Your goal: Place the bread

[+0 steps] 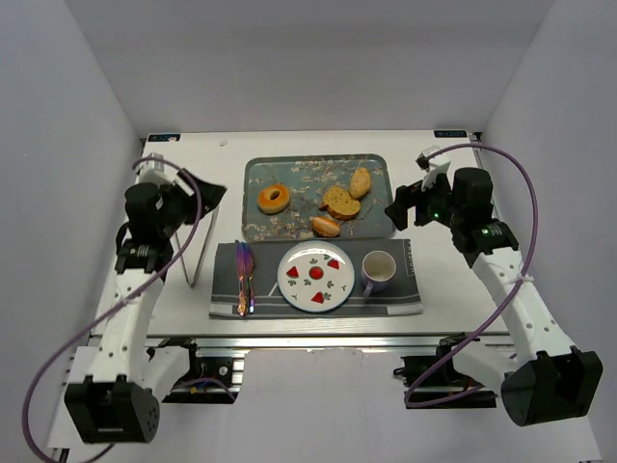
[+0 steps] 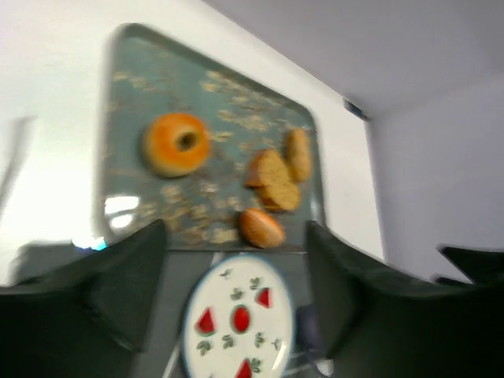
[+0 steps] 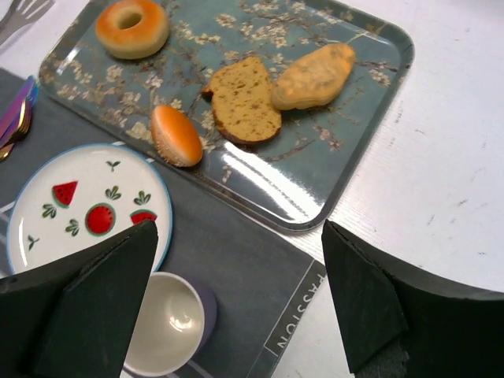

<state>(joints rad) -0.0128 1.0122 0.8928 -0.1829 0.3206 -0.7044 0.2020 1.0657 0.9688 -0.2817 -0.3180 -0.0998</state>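
Several breads lie on the blue floral tray [image 1: 299, 179]: a ring-shaped bagel [image 1: 274, 198], a brown bread slice [image 1: 340, 202], a pale long roll [image 1: 360, 181] and a small glazed bun [image 1: 326, 226]. The slice [image 3: 242, 101] leans against the roll [image 3: 314, 75], and the bun [image 3: 176, 135] sits near the tray's front edge. In front of the tray is an empty watermelon-patterned plate [image 1: 301, 289]. My left gripper [image 1: 198, 198] hovers open left of the tray, nothing between its fingers [image 2: 138, 276]. To the tray's right my right gripper [image 1: 400, 210] hangs open and empty.
The plate rests on a grey placemat [image 1: 405, 294] with a purple mug [image 1: 378, 271] to its right and iridescent cutlery [image 1: 244, 277] to its left. A thin wire stand [image 1: 198, 253] is by the left arm. White walls enclose the table on three sides.
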